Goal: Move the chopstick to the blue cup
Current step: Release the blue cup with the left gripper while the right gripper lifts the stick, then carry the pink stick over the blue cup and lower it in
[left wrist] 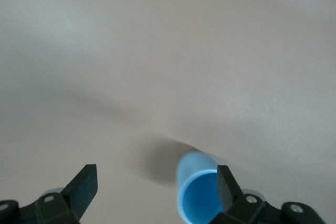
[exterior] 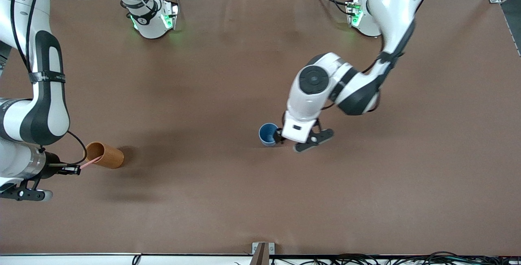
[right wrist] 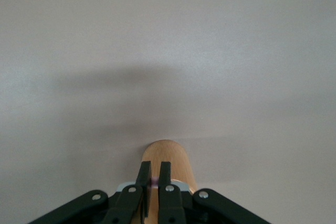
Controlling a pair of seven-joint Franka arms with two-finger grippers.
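Note:
The pink chopstick (exterior: 90,162) runs from the mouth of the orange-brown cup (exterior: 106,156) to my right gripper (exterior: 75,170), which is shut on its upper end at the right arm's end of the table. In the right wrist view a pink bit of the chopstick (right wrist: 155,183) shows between the closed fingers of the right gripper (right wrist: 155,174), over the orange-brown cup (right wrist: 169,160). The blue cup (exterior: 268,134) stands upright mid-table. My left gripper (exterior: 285,136) is open beside it. In the left wrist view, one finger of that gripper (left wrist: 156,187) overlaps the rim of the blue cup (left wrist: 195,195).
Brown cloth (exterior: 228,73) covers the whole table. Both arm bases (exterior: 154,20) stand along the edge farthest from the front camera. A small bracket (exterior: 262,250) sits at the nearest table edge, with cables along it.

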